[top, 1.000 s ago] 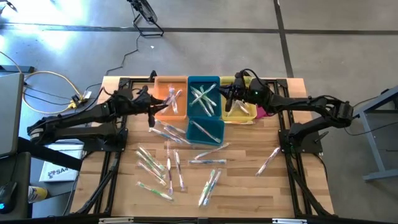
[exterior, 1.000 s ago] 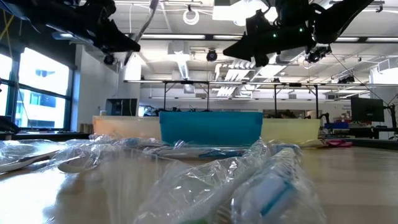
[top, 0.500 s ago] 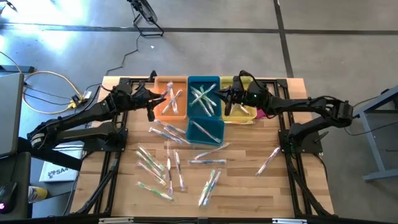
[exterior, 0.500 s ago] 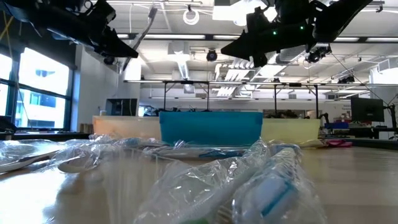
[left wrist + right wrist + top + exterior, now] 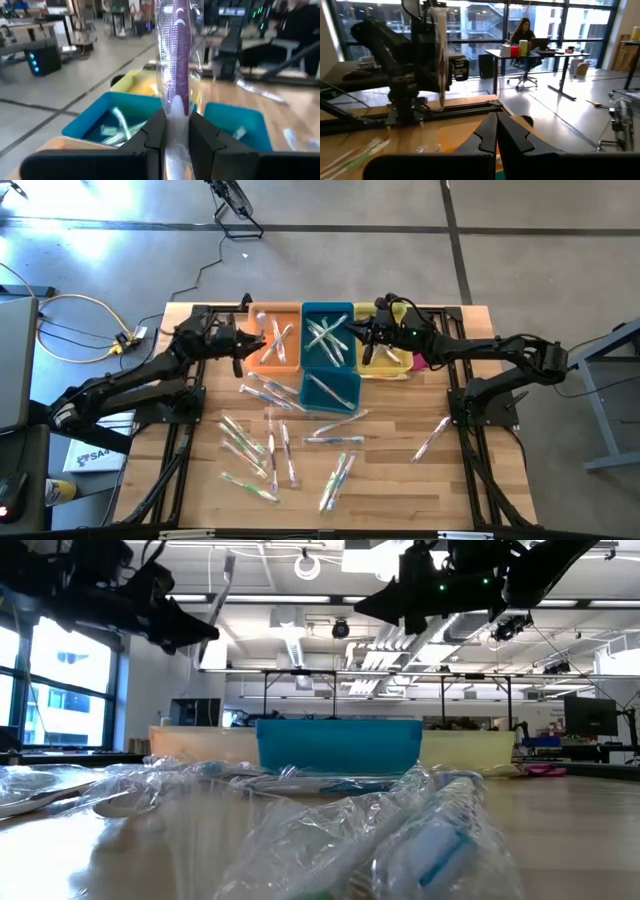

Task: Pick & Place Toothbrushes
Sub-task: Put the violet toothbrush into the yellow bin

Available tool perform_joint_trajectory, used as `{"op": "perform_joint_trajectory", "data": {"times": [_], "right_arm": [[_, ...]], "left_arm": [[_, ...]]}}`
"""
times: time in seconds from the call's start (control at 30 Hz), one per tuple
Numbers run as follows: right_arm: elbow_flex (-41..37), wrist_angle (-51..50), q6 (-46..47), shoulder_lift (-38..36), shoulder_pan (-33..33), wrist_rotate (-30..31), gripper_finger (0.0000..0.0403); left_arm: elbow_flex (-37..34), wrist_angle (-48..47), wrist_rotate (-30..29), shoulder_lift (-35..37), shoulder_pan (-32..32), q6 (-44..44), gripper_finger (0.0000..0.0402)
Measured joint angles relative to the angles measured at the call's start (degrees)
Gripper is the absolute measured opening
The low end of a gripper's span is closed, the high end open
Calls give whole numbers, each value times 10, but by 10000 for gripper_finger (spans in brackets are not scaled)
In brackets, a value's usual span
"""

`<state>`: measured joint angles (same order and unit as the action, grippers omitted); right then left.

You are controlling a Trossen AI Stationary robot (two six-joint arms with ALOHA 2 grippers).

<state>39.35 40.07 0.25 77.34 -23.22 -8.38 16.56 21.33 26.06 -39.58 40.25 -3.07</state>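
My left gripper (image 5: 243, 343) hovers at the left rim of the orange bin (image 5: 272, 340), shut on one toothbrush (image 5: 174, 55) with a purple handle in a clear wrapper. This toothbrush also shows upright in the low view (image 5: 222, 585) and the right wrist view (image 5: 440, 55). My right gripper (image 5: 362, 338) hangs shut and empty between the far blue bin (image 5: 327, 335) and the yellow bin (image 5: 388, 358). Toothbrushes lie in the orange bin and in both blue bins. Several more toothbrushes (image 5: 270, 445) lie flat on the wooden table. My left gripper pinches the toothbrush's lower end (image 5: 175, 107) between its two fingers (image 5: 156, 131). The fingers come level from the table's left and lie across the brush. The toothbrush stands upright above the fingers, lifted clear of the bins and the table.
A second blue bin (image 5: 330, 390) sits in front of the far one. A pink cloth (image 5: 421, 362) lies right of the yellow bin. One wrapped brush (image 5: 432, 438) lies alone toward the right edge. Black frame rails (image 5: 190, 430) run along both table sides.
My left gripper has sunk a little and shifted slightly toward the table's far side, carrying the toothbrush, which stays upright and clear of the bins.
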Motion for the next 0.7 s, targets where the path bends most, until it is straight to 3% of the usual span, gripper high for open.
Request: {"op": "perform_joint_trajectory", "data": {"times": [0.13,0.43,0.7], "right_arm": [[0,1,23,0,0,-7,4],[0,63,52,12,0,-12,4],[6,197,57,113,2,-41,4]], "left_arm": [[-33,57,2,0,-1,44,47],[-33,52,0,0,-1,60,47],[-33,65,-2,0,-1,67,47]]}}
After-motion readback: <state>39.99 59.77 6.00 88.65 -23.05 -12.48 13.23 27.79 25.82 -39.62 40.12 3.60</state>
